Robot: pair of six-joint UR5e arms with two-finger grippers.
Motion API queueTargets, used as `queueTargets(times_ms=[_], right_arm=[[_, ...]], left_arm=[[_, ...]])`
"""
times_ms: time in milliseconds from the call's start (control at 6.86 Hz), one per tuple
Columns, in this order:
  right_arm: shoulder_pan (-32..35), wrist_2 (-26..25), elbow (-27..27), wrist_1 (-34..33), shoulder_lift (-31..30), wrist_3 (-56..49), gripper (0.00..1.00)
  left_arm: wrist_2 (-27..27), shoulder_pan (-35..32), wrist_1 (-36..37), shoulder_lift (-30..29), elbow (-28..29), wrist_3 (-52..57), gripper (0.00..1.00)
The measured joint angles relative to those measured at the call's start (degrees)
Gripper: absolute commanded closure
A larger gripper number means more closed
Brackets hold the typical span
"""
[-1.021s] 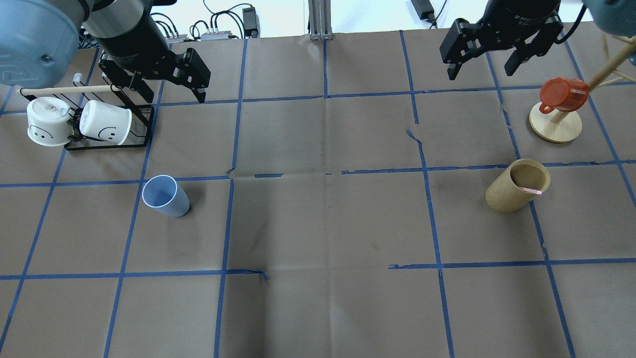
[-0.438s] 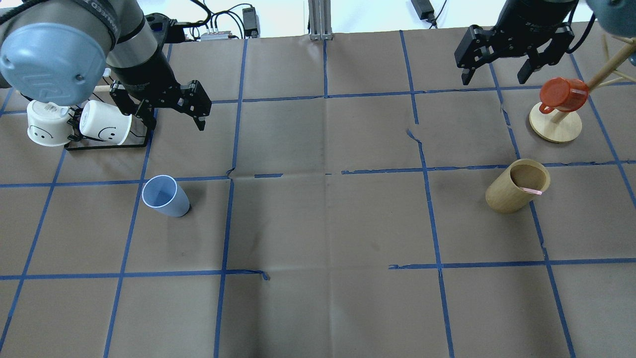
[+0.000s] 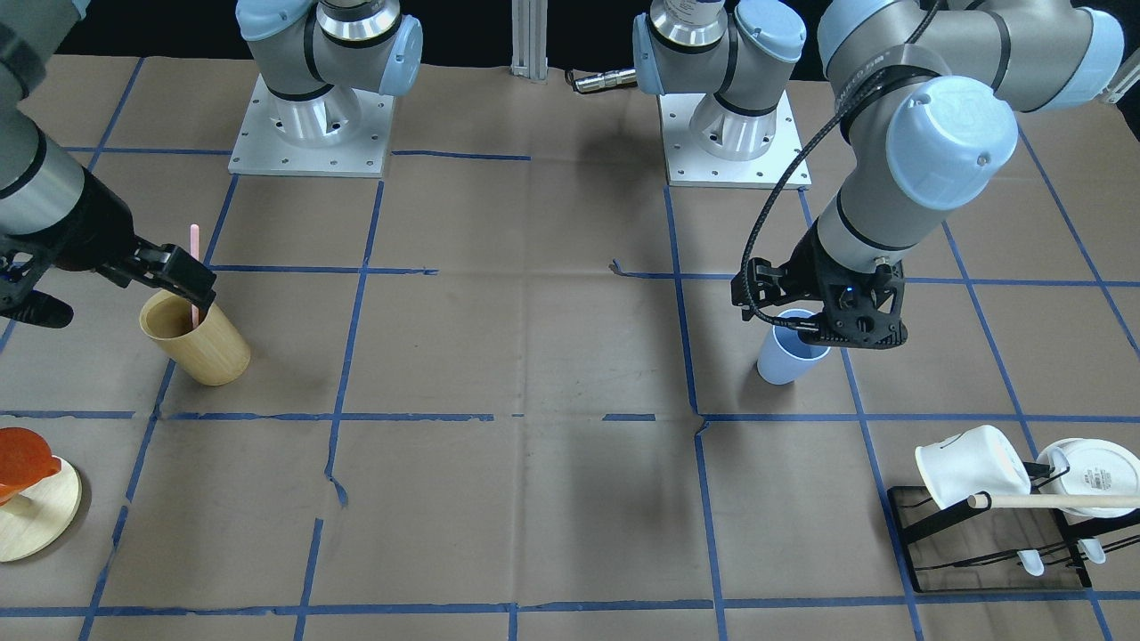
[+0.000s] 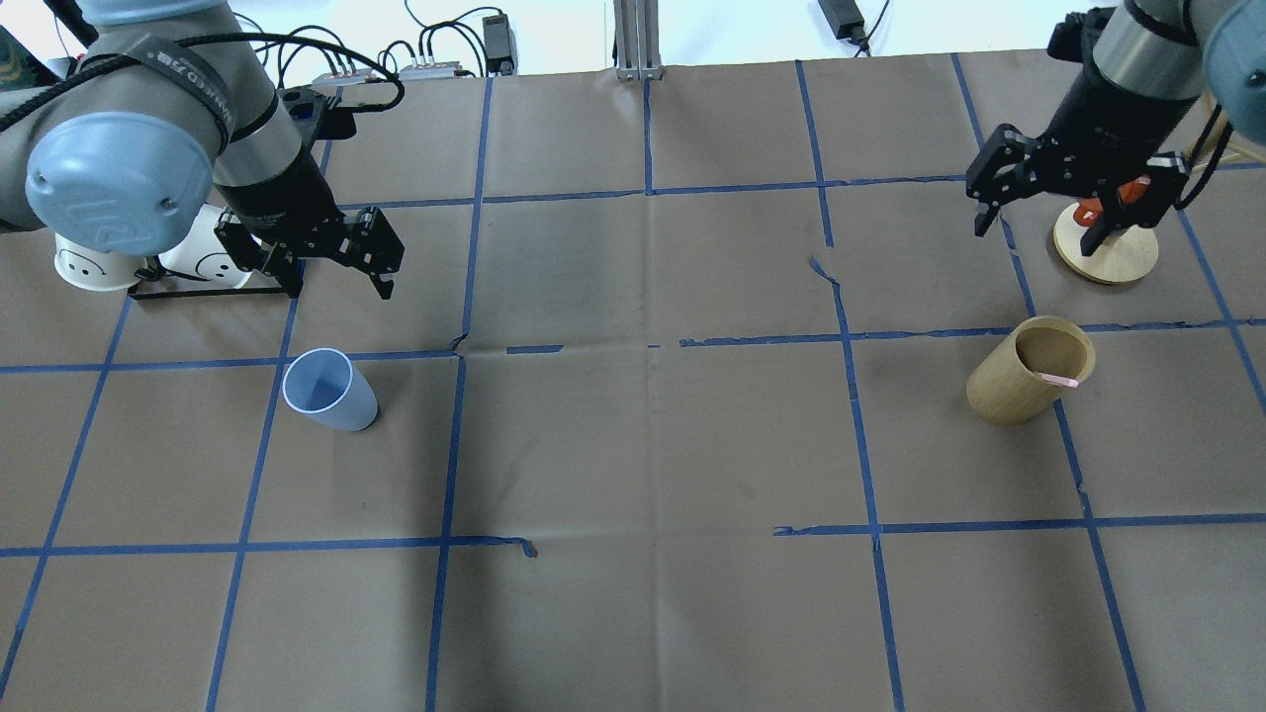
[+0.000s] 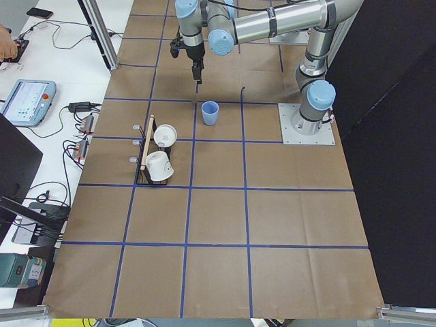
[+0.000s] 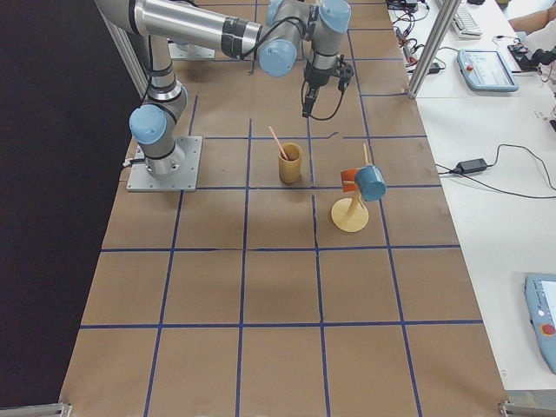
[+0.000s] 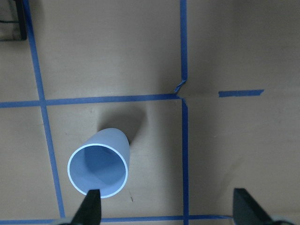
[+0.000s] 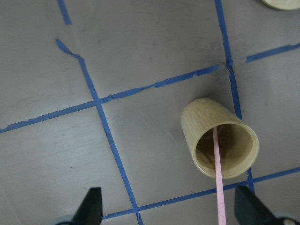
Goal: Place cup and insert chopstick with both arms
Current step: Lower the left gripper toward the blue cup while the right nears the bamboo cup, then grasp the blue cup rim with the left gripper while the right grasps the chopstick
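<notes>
The light blue cup [image 4: 329, 389] stands upright on the table's left half, also in the front view [image 3: 788, 358] and left wrist view [image 7: 98, 168]. My left gripper [image 4: 339, 289] is open and empty, above and just behind the cup [image 5: 210, 112]. The pink chopstick [image 4: 1058, 379] leans inside the tan wooden cup [image 4: 1024, 381] on the right; it also shows in the front view [image 3: 193, 236] and the right wrist view [image 8: 218, 187]. My right gripper [image 4: 1034, 235] is open and empty, behind and above the wooden cup [image 8: 220, 140].
A black rack [image 4: 213, 287] with two white smiley mugs [image 3: 971, 463] stands at the far left, under my left arm. A wooden mug tree [image 4: 1106, 259] with a red mug [image 3: 22, 458] stands at the far right, close behind my right gripper.
Both grippers have moved toward the table's middle rows, the left toward the blue cup, the right toward the wooden cup. Both stay open. Cups and chopstick have not moved.
</notes>
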Motion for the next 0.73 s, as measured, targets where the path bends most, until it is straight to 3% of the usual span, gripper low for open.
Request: queueTargets(times_ms=[729], right_arm=[[-4.9,0.9,8.9,-1.8,-0.4,0.8,0.00]], left_arm=[[0.7,2.9,15.6,0.6,-12.5,1.6,0.00]])
